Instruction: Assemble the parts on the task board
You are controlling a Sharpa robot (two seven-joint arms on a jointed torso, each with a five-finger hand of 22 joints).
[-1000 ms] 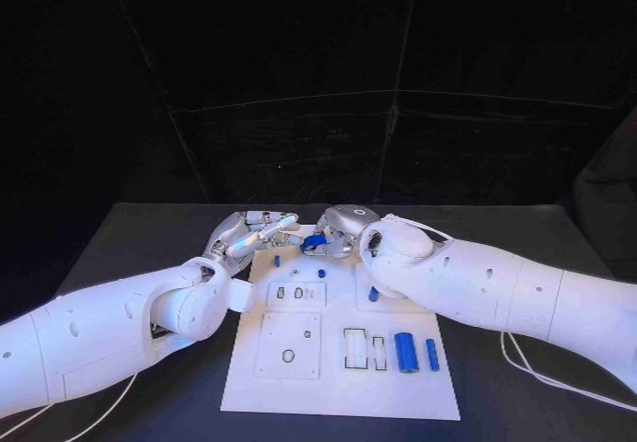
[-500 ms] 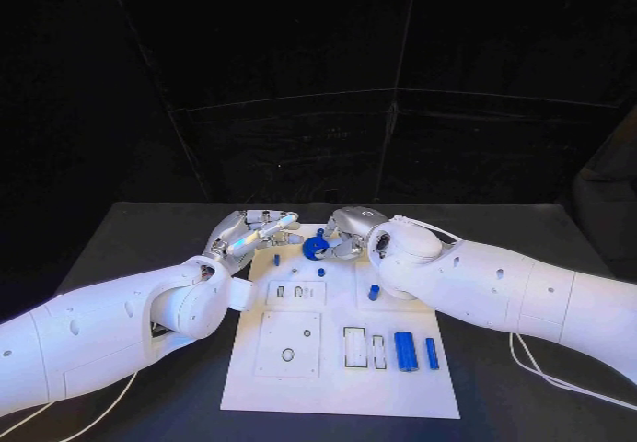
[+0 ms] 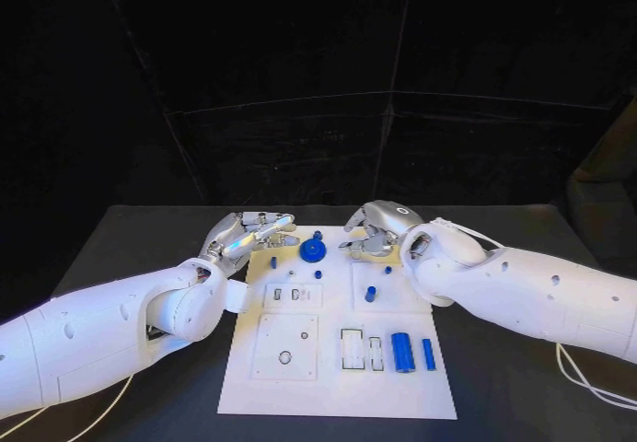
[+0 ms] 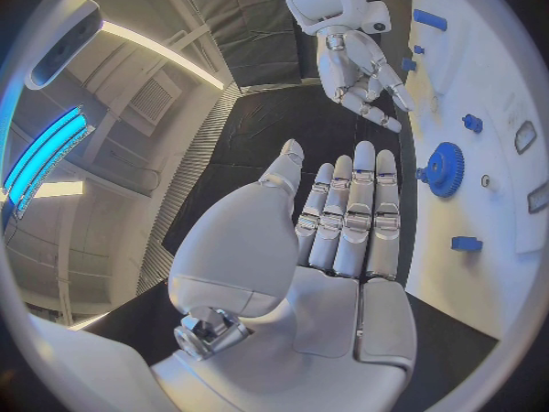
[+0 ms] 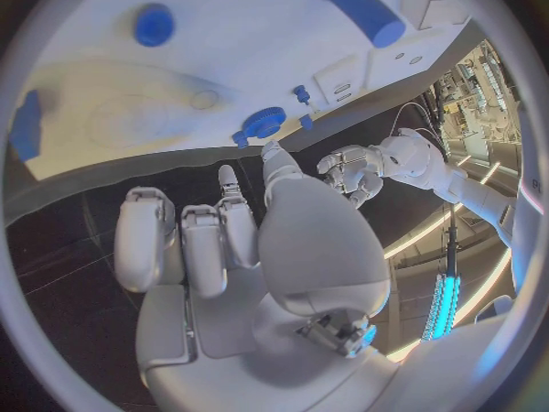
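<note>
The white task board (image 3: 332, 387) lies in the middle of the black table. A blue gear (image 3: 312, 250) sits on the board's far part, between my two hands and touched by neither. My left hand (image 3: 246, 235) hovers at the board's far left corner with its fingers stretched out and nothing in them. My right hand (image 3: 376, 230) hangs over the far right part, fingers loosely apart and empty. In the left wrist view the gear (image 4: 443, 169) lies just past my fingertips (image 4: 364, 156), with the right hand (image 4: 355, 64) beyond. The right wrist view shows the gear (image 5: 265, 122) too.
Two blue cylinders (image 3: 403, 353) (image 3: 429, 354) lie at the board's near right beside rectangular slots (image 3: 354, 349). Small blue pegs (image 3: 273, 262) (image 3: 318, 273) and a short blue piece (image 3: 370, 294) stand mid-board. A raised square plate (image 3: 285, 345) sits at near left. Black table surrounds the board.
My right hand has let go of the blue gear, leaving it on the board's far part, and has drawn away to the right. The left hand has barely moved.
</note>
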